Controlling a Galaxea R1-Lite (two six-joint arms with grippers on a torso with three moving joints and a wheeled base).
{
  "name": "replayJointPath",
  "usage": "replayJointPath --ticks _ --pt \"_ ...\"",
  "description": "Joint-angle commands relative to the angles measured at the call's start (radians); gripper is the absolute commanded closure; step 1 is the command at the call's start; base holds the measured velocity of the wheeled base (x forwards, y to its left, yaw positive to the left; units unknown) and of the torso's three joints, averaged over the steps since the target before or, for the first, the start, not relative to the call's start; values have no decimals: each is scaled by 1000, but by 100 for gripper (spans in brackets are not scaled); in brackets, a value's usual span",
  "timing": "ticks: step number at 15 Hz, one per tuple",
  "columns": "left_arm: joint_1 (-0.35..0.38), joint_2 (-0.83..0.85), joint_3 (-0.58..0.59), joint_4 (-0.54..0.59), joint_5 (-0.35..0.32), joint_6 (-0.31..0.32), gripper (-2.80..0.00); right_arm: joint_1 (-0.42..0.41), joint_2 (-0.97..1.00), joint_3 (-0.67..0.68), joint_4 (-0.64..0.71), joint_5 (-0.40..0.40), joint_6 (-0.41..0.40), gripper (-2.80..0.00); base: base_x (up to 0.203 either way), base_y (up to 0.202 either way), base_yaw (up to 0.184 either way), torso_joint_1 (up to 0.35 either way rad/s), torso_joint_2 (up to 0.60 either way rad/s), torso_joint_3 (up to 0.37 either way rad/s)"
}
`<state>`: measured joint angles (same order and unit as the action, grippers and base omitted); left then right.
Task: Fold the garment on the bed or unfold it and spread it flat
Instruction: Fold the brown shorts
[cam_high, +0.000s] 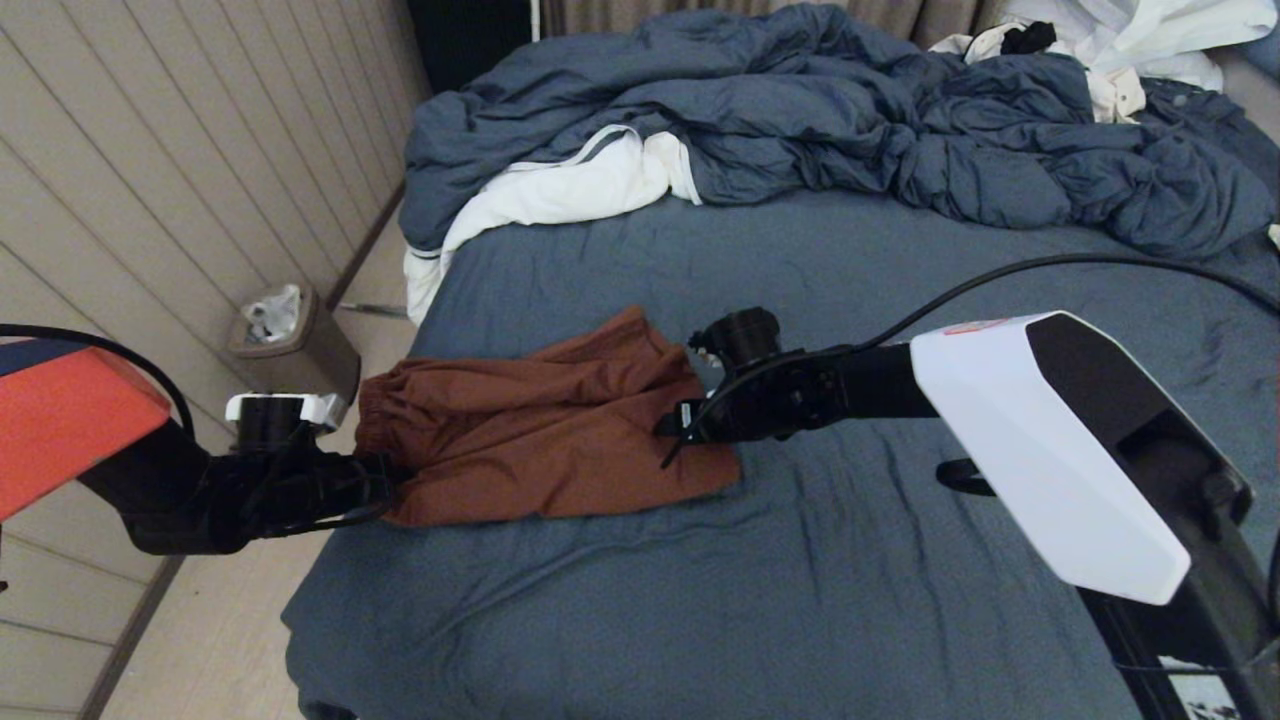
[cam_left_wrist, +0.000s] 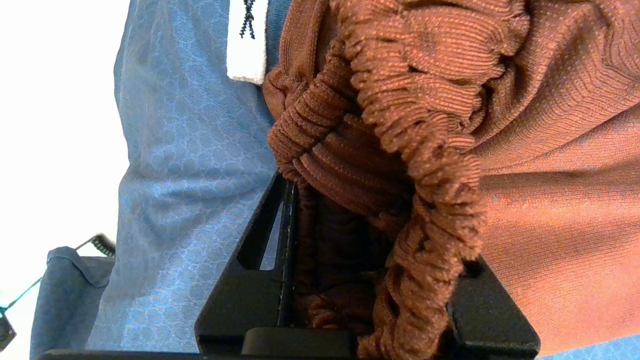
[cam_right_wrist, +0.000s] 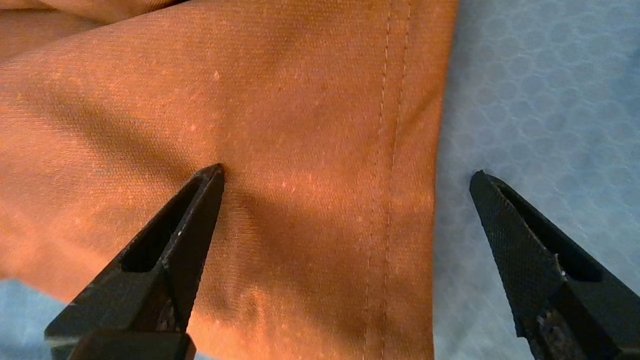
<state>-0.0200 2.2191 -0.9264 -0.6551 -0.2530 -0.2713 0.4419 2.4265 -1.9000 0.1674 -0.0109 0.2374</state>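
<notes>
Right pincer (cam_right_wrist: 345, 172) spread over shorts (cam_high: 540, 420) hem, left pincer (cam_high: 385, 485) clamped on waistband (cam_left_wrist: 425, 165).

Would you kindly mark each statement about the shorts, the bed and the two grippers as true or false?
1. The left gripper is shut on the waistband of the shorts. True.
2. The right gripper is shut on the leg hem. False: its fingers are apart, one over the fabric, one over the sheet.
3. The shorts lie on the bed near its left edge. True.
4. The shorts rest on top of the duvet. False: the duvet is bunched at the far end, apart from them.
5. A bin stands on the floor left of the bed. True.
</notes>
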Motion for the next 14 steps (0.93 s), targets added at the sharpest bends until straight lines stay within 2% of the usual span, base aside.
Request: replayJointPath --ticks 1,2,3,9,11,14 --pt "-1 -3 3 -3 -2 -3 0 14 48 -25 1 0 3 -280 0 0 0 0 0 0" --pt "-1 -3 3 -5 1 -3 0 22 62 -40 2 0 4 -280 0 0 0 0 0 0" --pt "-1 -1 3 -5 1 -3 0 25 76 -46 3 0 3 0 0 0 0 0 0 0" --pt "-5 -1 5 -5 1 -3 0 32 89 -48 -3 3 10 0 0 0 0 0 0 0" --pt "-9 -12 14 -5 1 -13 0 34 80 -48 -3 3 38 0 0 0 0 0 0 0" --pt "-61 -106 77 -5 1 -43 0 34 46 -35 2 28 68 0 0 0 0 0 0 0"
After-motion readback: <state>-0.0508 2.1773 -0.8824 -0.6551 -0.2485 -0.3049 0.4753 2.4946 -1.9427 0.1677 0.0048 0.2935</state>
